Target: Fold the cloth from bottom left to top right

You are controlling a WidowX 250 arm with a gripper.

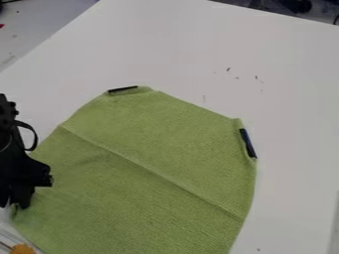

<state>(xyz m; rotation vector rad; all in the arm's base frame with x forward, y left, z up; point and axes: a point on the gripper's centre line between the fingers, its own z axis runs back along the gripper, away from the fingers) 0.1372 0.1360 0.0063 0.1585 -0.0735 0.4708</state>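
Item 1: cloth, green, laid on the white bench towards its left edge. Placed broad and nearly flat, presumably so that one corner can be drawn across the rest.

Item 2: hand, black, over the cloth's lower left corner, near the bench's left edge. Likely stationed there because that corner is the start of the diagonal fold. Whether it is clamped on cloth or empty, cannot tell.

Item 3: two dark strips, one at the cloth's upper edge, one at its right edge. Purpose uncertain; perhaps clips or weights to steady the far side.

Condition of cloth: fine ribbed weave, soft-looking, outline rounded rather than square. One long straight crease slants from the left side down to the right; fainter rumples lie below it. Edge puckered beside each strip and near the hand. Fold not yet made.
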